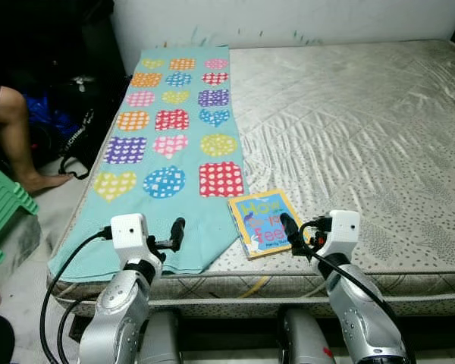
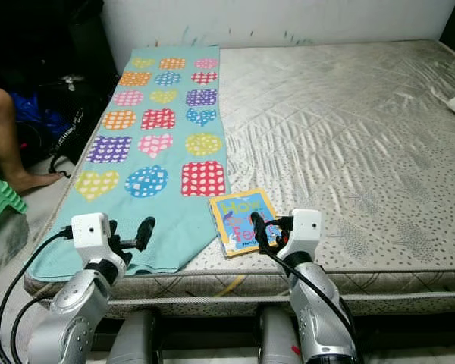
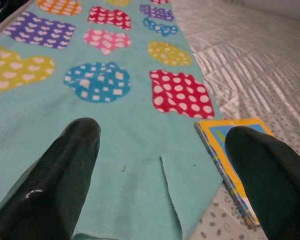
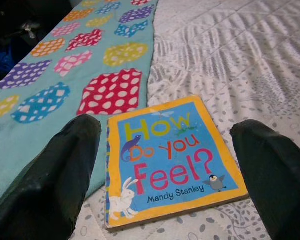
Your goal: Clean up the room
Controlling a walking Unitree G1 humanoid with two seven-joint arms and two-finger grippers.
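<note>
1. A bare quilted mattress (image 1: 349, 136) is filling most of the head views, its near edge running across just ahead of the robot, and a white wall (image 1: 288, 19) is standing behind it at 12 o'clock.
2. A teal blanket (image 1: 167, 144) patterned with spotted hearts and squares is lying flat along the mattress's left side, reaching from 12 o'clock down to about 8 o'clock.
3. A picture book (image 1: 264, 221), "How Do You Feel?", is lying face up near the mattress's front edge, its corner just beside the blanket's hem.
4. The left gripper (image 1: 169, 241) is hovering with fingers spread over the blanket's near end.
5. The right gripper (image 4: 170, 200) is hanging released just before the book, one finger on each side.
6. At 9 o'clock a person's bare leg (image 1: 15, 136) is resting on the floor beside dark bags (image 1: 68, 114) and a green stool (image 1: 4, 208).
</note>
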